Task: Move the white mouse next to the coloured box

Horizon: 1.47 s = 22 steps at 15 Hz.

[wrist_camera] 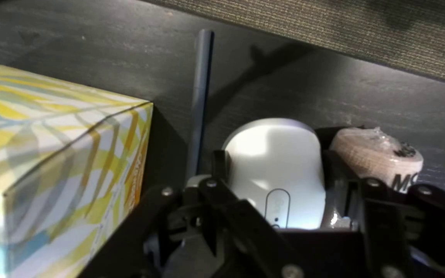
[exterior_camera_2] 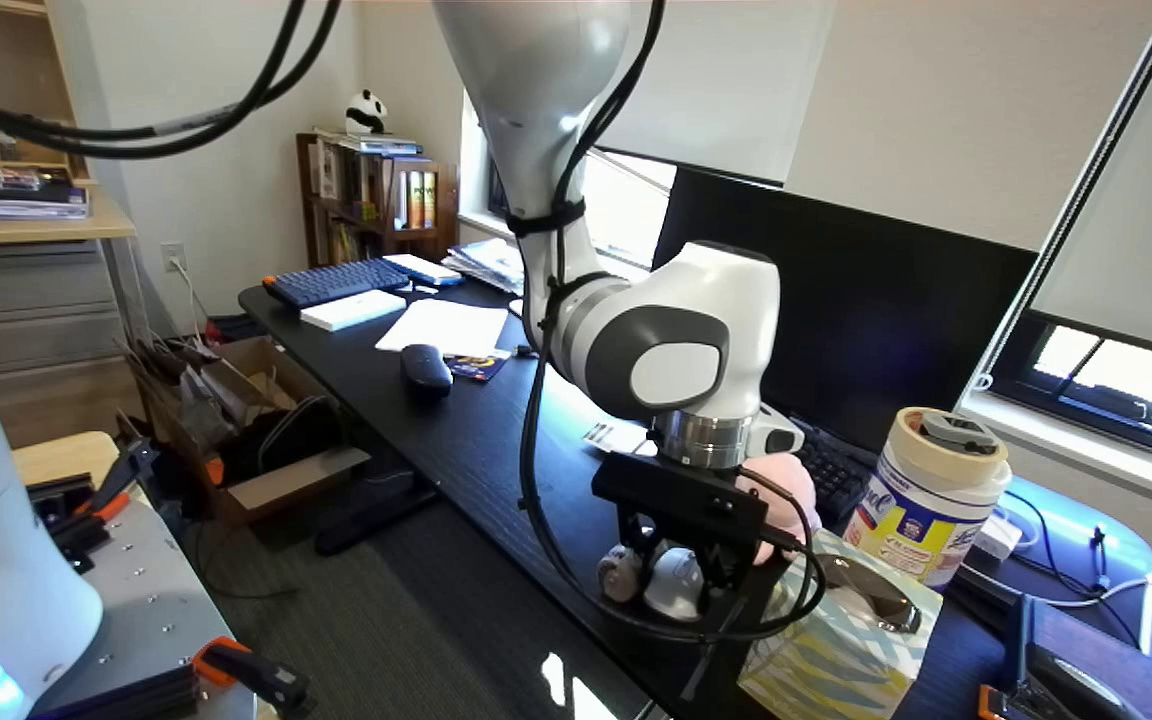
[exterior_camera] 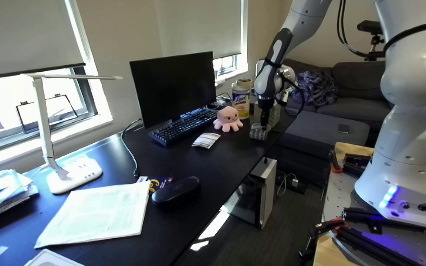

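Evidently, the white, rounded plastic mouse (wrist_camera: 278, 173) is held at the centre of the wrist view, clamped by the black jointed claw (wrist_camera: 276, 166), with the pads (wrist_camera: 219, 166) laid against opposite flanks. Whether the mouse's underside is clear of the black wood-grained desk (exterior_camera: 213, 171) cannot be told. The coming move is judged to turn on one relation: the squarish card box (wrist_camera: 72, 162), printed with yellow, white and grey-blue strokes, lies left of the claw in that frame, and the space between is occupied by a slender dark-grey rod (wrist_camera: 200, 102). The mouse's long axis is set roughly up and down the frame, nearly parallel to the rod. A leftward transfer appears to be required; the rod could be trapped or struck. A smooth, curved shell with a fine oval outline is presented by the mouse, and some slipping is considered possible. At the right of the frame, a stubby tan roll (wrist_camera: 379, 154) is noted, coarse-textured and topped with crinkled clear film.
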Each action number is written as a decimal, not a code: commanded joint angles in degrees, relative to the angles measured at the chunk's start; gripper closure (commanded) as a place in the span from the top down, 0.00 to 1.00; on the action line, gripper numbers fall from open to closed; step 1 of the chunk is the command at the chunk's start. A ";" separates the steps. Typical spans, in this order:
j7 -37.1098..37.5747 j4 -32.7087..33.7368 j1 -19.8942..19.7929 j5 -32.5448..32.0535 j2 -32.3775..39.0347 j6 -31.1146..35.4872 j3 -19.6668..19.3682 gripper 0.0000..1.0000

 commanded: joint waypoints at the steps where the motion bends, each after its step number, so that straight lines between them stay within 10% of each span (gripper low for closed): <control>1: -0.57 -1.63 0.07 1.77 -0.68 1.52 0.24 0.37; 22: -0.04 -5.69 0.18 5.65 -2.04 0.62 2.22 0.37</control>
